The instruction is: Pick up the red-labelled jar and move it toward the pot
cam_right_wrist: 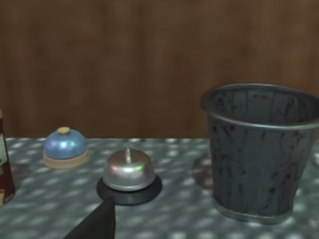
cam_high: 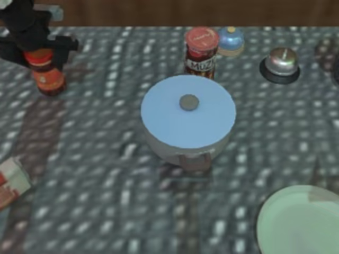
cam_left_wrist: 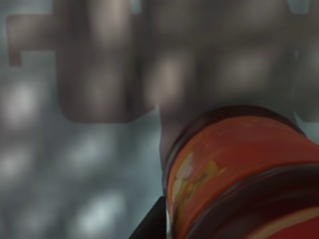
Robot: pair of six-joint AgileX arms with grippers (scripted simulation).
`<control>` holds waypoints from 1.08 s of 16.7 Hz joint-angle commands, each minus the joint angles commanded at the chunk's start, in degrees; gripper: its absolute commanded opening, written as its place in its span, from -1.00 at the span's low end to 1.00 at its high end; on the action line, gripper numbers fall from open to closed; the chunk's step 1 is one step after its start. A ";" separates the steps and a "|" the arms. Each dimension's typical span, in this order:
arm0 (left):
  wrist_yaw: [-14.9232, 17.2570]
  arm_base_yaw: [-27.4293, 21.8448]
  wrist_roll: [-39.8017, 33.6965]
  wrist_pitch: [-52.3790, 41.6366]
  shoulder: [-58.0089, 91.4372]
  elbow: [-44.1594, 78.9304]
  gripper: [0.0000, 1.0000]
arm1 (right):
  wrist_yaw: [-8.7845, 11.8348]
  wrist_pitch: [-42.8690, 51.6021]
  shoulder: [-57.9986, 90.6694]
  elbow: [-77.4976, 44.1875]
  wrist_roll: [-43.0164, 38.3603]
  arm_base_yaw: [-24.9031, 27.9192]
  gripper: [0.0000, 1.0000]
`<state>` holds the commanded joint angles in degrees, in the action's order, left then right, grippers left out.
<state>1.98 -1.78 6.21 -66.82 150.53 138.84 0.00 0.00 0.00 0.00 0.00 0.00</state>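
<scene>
Red-labelled jar (cam_left_wrist: 234, 174): closest of all, it fills the left wrist view, dark glass with an orange-red label; from above it sits at the far left of the table (cam_high: 106, 211), under the left arm, well apart from the pot.
Left gripper (cam_high: 39, 50): clamped on the red-labelled jar around its lid end, the dark fingers on either side of it, at the far left corner.
Packet (cam_high: 11, 182): a red-and-white thing at the table's left edge, partly out of view; what it is I cannot tell.
Pot (cam_high: 188, 119): grey, in the middle of the table, flat light-blue lid with a small grey knob, side handle pointing toward the near edge.
Red-lidded jar (cam_high: 201, 50): upright just behind the pot, white-and-black lettering on its label.
Blue bell (cam_high: 231, 40): just right of that jar, on a tan base.
Silver bell (cam_high: 280, 63): farther right, on a black base.
Bin (cam_right_wrist: 261, 149): dark metal, upright, near the silver bell in the right wrist view.
Green plate (cam_high: 302, 222): pale, at the near right corner, cut by the edge.
Right gripper (cam_right_wrist: 97, 221): only a dark tip shows; its state I cannot tell.
</scene>
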 joint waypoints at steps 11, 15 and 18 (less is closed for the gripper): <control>0.00 0.00 0.00 0.00 0.00 0.00 -1.00 | 0.00 0.00 0.00 0.00 0.00 0.00 1.00; -0.20 0.07 0.04 0.08 -2.20 -2.18 -1.00 | 0.00 0.00 0.00 0.00 0.00 0.00 1.00; -0.41 0.26 0.12 0.18 -9.79 -9.75 -1.00 | 0.00 0.00 0.00 0.00 0.00 0.00 1.00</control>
<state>1.58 -1.52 6.33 -66.64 140.74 129.09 0.00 0.00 0.00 0.00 0.00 0.00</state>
